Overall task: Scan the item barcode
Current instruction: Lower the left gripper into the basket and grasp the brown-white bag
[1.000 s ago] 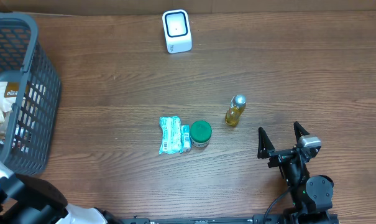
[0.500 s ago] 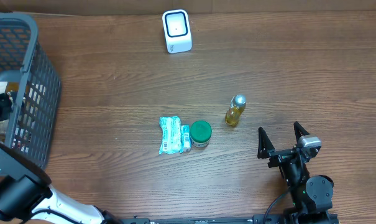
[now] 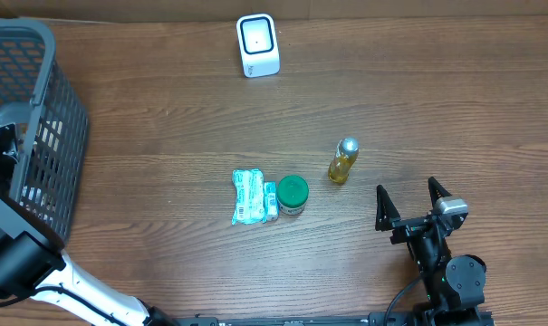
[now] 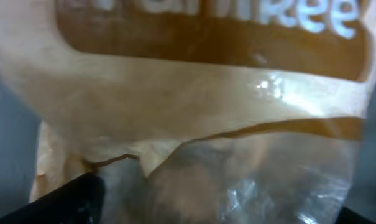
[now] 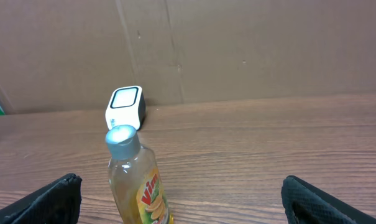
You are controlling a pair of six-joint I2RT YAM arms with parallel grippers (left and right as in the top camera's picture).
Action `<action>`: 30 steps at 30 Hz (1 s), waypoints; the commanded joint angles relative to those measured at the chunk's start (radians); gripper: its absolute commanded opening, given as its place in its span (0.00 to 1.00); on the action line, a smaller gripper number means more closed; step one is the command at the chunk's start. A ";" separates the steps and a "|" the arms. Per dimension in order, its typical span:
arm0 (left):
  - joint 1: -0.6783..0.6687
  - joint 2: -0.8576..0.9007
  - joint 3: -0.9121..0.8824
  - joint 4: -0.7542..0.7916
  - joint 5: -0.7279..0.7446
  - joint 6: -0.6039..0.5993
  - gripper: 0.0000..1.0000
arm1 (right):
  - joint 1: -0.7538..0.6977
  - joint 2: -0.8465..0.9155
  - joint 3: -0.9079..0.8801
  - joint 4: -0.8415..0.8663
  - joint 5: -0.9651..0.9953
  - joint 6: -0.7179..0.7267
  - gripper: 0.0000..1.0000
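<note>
overhead: top-down | left wrist: bag [image 4: 194, 118] close-up | right wrist: level, shares scanner [image 5: 125, 107] with overhead

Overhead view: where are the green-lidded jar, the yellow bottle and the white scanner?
green-lidded jar [image 3: 293, 191]: overhead view, on its green lid.
yellow bottle [image 3: 341, 166]: overhead view, on its body.
white scanner [image 3: 257, 41]: overhead view, on its dark window.

The right arm [image 3: 447, 270] was black with a grey cap and pointed fingers [image 3: 381, 204]; the left arm [image 3: 20, 261], beside the basket [image 3: 63, 118], was black over white.
</note>
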 commanded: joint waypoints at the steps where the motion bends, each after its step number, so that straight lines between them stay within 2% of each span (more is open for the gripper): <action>1: -0.002 0.055 -0.012 -0.019 0.013 0.008 0.68 | 0.002 -0.010 -0.010 0.002 -0.005 0.000 1.00; 3: -0.002 0.049 -0.009 -0.019 0.012 0.008 0.55 | 0.002 -0.010 -0.010 0.002 -0.005 0.000 1.00; 5: -0.002 0.037 -0.006 -0.019 0.012 -0.011 0.52 | 0.002 -0.010 -0.010 0.002 -0.005 0.000 1.00; 15: -0.003 -0.146 0.134 -0.105 0.024 -0.193 0.47 | 0.002 -0.010 -0.010 0.002 -0.005 0.000 1.00; 24: -0.003 -0.462 0.178 -0.100 0.110 -0.398 0.44 | 0.002 -0.010 -0.010 0.002 -0.005 0.000 1.00; 30: -0.034 -0.655 0.178 -0.089 0.202 -0.464 0.44 | 0.002 -0.010 -0.010 0.002 -0.005 0.000 1.00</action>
